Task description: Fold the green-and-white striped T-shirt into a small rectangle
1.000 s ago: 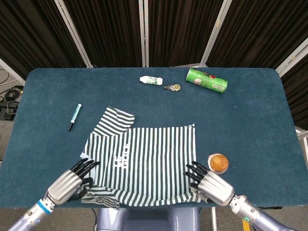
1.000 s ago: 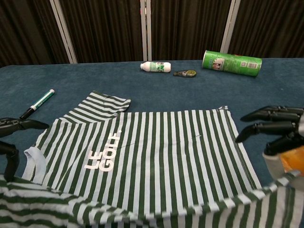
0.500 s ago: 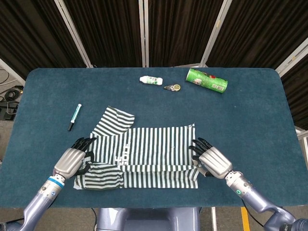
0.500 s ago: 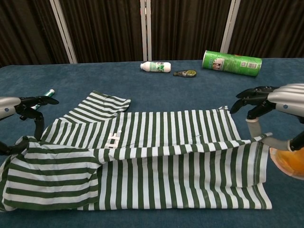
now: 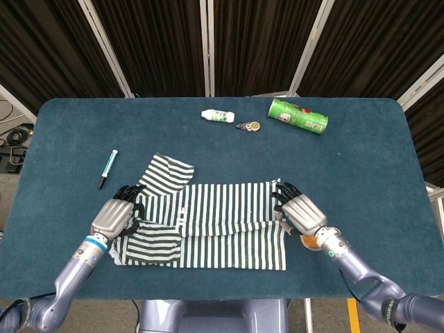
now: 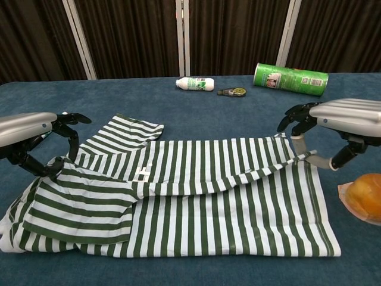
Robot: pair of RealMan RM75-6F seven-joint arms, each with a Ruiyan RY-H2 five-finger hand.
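Far left of the chest view: left hand (image 6: 33,136) curled over the near edge of the T-shirt (image 6: 196,196), fingers closed on a fold of cloth, held just above the lower layer. In the head view, same hand (image 5: 116,216) at the left end of the shirt, lower left of centre.

Centre of both views: striped T-shirt (image 5: 208,225) spread flat on the blue table (image 5: 361,159), near hem doubled over toward the far edge, a loose flap across the middle, one sleeve sticking out toward the upper left. Judged soft, light and limp, likely to sag and drag between two held points; no stiffness to carry a crease unaided. Best taken at the corners or along the folded edge, both ends at once, with the cloth kept taut between them; a pinch in mid-panel would probably bunch the stripes. Table cover looks napped, so some cling expected, useful for keeping the lower layer still.

Right of centre: right hand (image 6: 345,122) pinching the right end of the flap (image 6: 297,161), thumb beneath, other fingers arched forward, cloth raised slightly off the layer below. In the head view, that hand (image 5: 300,211) at the shirt's right edge.

Lower right of the chest view: orange object (image 6: 364,196) just beside the shirt, close to the right hand, worth avoiding.
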